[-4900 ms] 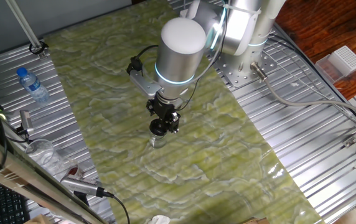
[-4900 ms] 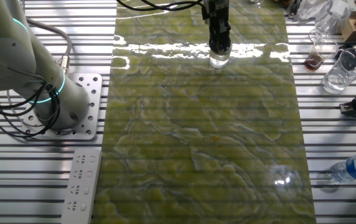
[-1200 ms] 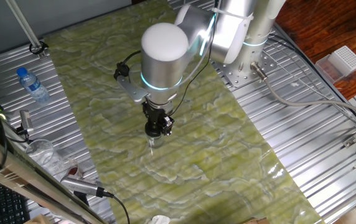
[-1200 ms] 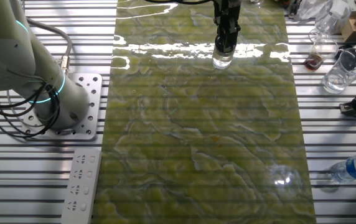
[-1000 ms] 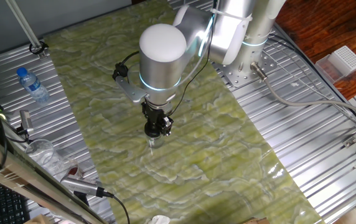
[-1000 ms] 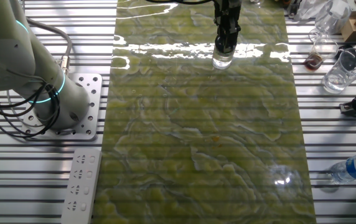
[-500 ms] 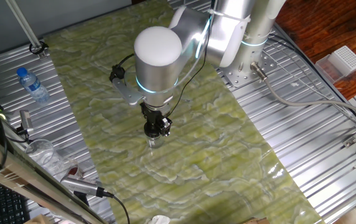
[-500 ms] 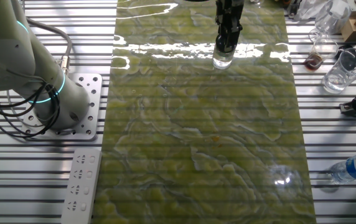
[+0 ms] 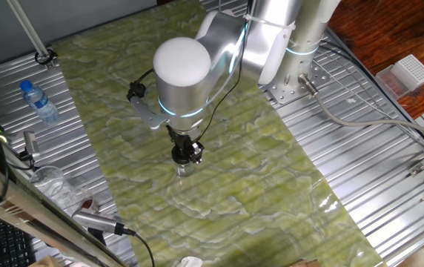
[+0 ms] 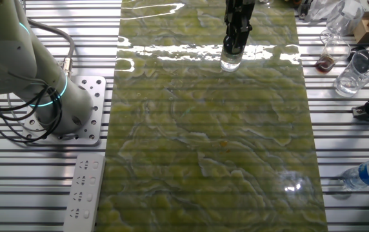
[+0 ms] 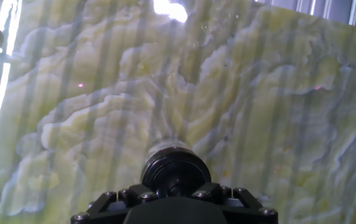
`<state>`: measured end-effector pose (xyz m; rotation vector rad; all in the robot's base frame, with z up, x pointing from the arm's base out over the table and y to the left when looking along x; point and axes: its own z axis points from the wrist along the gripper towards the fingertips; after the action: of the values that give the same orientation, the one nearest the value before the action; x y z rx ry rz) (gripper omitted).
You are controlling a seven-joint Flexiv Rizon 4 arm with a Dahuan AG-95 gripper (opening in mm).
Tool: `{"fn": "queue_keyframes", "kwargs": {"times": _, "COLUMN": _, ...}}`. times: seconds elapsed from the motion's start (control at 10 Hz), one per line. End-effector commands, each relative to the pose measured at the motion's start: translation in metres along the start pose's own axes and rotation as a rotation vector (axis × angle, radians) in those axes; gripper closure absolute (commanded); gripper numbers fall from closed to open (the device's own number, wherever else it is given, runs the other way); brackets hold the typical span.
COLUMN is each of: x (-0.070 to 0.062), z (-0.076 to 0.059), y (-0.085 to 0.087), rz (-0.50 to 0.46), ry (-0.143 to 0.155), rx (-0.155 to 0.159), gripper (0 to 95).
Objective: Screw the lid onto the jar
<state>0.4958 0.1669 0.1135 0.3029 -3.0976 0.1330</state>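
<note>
My gripper point(image 9: 186, 153) points straight down over the green marbled mat point(image 9: 271, 170) and is shut on the small black lid point(image 11: 175, 173). The lid sits on top of the small clear jar point(image 9: 183, 170), which hangs from the gripper above the mat. In the other fixed view the gripper point(image 10: 231, 48) is directly above the jar point(image 10: 230, 63). In the hand view the lid fills the space in front of the fingers point(image 11: 134, 194), and only a thin clear rim of the jar point(image 11: 165, 147) shows past it.
A water bottle with a blue cap point(image 9: 40, 102) stands on the metal slats, also seen in the other fixed view point(image 10: 368, 173). Clear glasses point(image 10: 352, 74) stand nearby. A power strip point(image 10: 84, 192) lies near the arm's base. A white box point(image 9: 408, 73) sits far right.
The wrist and arm have swung round over the same spot. The gripper stays on the lid above the jar, and the jar has shifted slightly with it above the mat.
</note>
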Motion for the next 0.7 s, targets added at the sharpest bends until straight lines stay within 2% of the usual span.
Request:
{"fn": "queue_keyframes", "kwargs": {"times": 0.1, "x": 0.0002, "z": 0.0006, "y": -0.0001, "rz": 0.003, "ry": -0.005, "rx": 0.000, "gripper": 38.0}}
{"fn": "queue_keyframes", "kwargs": {"times": 0.7, "x": 0.0000, "z": 0.0009, "y": 0.0006, "rz": 0.008, "ry": 0.009, "rx": 0.026, "gripper": 38.0}}
